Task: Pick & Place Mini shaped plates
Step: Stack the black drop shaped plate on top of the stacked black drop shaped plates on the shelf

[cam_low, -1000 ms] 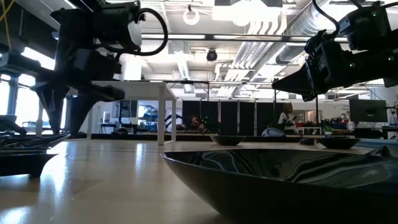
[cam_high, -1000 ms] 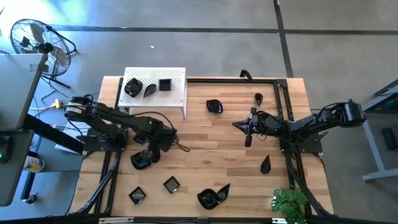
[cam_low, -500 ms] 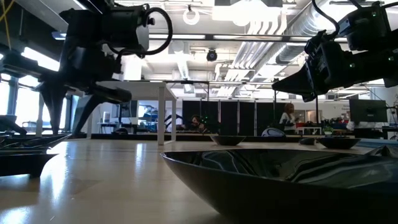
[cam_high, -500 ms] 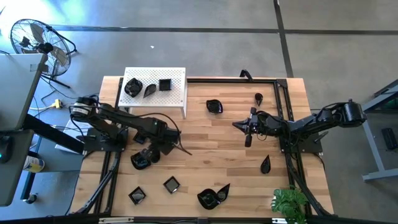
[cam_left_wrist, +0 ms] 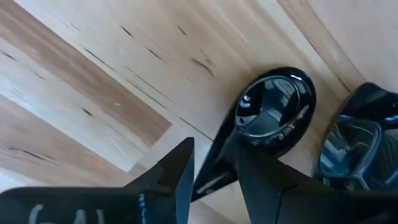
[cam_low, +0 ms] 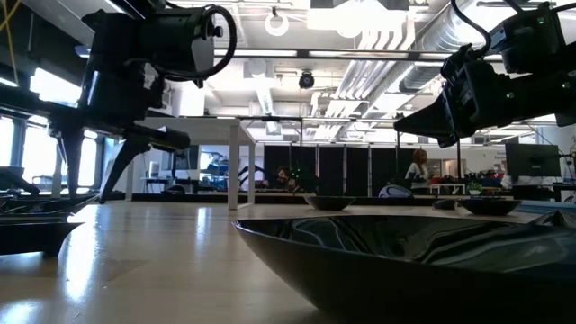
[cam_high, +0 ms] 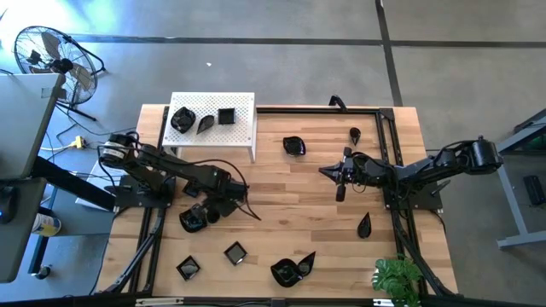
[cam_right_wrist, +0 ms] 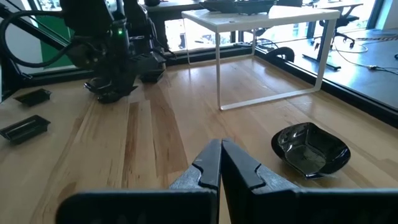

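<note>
Mini shaped plates (cam_high: 294,146) are scattered all over the counter (cam_high: 290,205), and three more sit up on the white stand (cam_high: 243,130). The right claw (cam_right_wrist: 219,163) is pinched closed on nothing and hangs over the middle of the counter.

The left claw (cam_left_wrist: 214,149) is the busy one. It's down low near the left edge with its jaws apart, straddling the skinny tail of a teardrop plate (cam_left_wrist: 273,112). That plate's long axis runs at a slant to the claw, tail pointing back into the gap and the round bowl end away from it.

My worry is the tail: it's thin and glossy, so a squeeze there could slip. The heavy bowl end could also swing and clip the neighbouring dish (cam_left_wrist: 351,146) just beside it.
</note>
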